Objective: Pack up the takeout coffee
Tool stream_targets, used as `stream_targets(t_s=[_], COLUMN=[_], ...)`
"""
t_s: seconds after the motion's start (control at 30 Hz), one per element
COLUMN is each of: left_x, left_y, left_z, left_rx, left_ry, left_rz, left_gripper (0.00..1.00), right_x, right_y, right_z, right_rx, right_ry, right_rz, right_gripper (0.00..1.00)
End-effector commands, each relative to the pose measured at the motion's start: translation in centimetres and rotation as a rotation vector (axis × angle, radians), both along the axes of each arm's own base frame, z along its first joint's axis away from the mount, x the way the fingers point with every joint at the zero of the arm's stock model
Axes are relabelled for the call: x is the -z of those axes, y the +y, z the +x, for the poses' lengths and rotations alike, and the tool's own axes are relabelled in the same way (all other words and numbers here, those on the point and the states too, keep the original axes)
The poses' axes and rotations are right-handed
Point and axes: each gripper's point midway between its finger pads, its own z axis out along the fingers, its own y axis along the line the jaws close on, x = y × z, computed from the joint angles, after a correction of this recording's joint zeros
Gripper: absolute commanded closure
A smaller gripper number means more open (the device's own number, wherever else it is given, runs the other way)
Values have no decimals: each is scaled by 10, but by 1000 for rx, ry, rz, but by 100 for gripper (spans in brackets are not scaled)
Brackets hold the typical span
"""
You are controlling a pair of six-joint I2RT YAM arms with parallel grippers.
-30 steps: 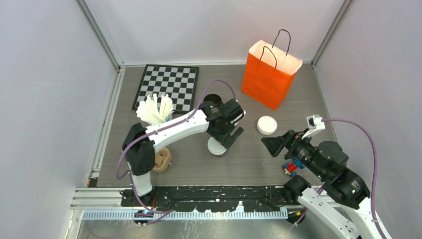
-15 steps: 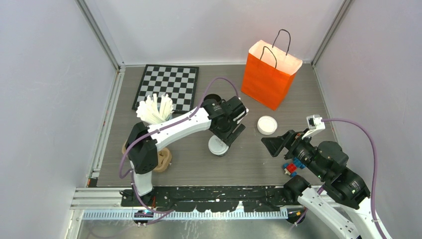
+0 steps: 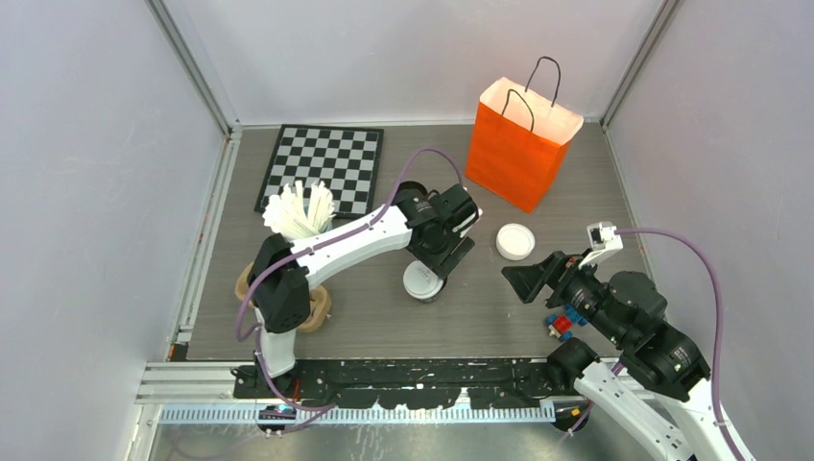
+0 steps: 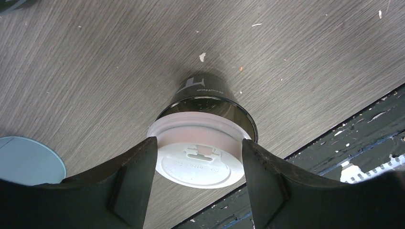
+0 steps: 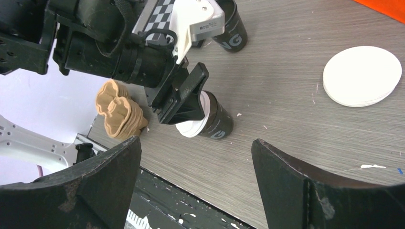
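since a second ago the left gripper [image 4: 199,145] has narrowed onto a round white plastic lid tilted over the small open black paper cup, which stands near the front edge of the grey wood-grain table [image 3: 365,317]. both fingers seem to pinch the lid's rim. the right gripper [image 5: 196,142] hovers spread wide, well apart. a loose white lid [image 3: 515,241] lies near the orange paper bag [image 3: 514,154].

Open cup [image 3: 420,282] under left fingers [image 3: 451,261], orange bag [image 3: 516,158]
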Motion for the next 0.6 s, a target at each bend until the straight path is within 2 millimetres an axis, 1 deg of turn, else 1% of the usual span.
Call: stream_targets(t_s=[0.0, 0.1, 0.17, 0.37, 0.47, 0.57], left_x=[-15, -16, -16, -16, -18, -24], left_y=[-11, -15, -16, -21, -25, -27], left_z=[3, 2, 2, 4, 5, 10], left_rx=[12, 16, 19, 20, 18, 10], left_ry=[-19, -12, -10, -5, -8, -28], left_rz=[-46, -63, -69, -79, -88, -97], left_gripper=[34, 36, 38, 42, 42, 35], right_x=[1, 8, 12, 21, 25, 31], right_y=[11, 14, 21, 30, 31, 35], right_z=[2, 7, 5, 7, 9, 10], right_rx=[-34, -31, -62, -85, -84, -88], right_ry=[4, 27, 43, 77, 86, 105], right_rz=[26, 24, 31, 42, 42, 53], right_gripper=[11, 11, 11, 11, 11, 12])
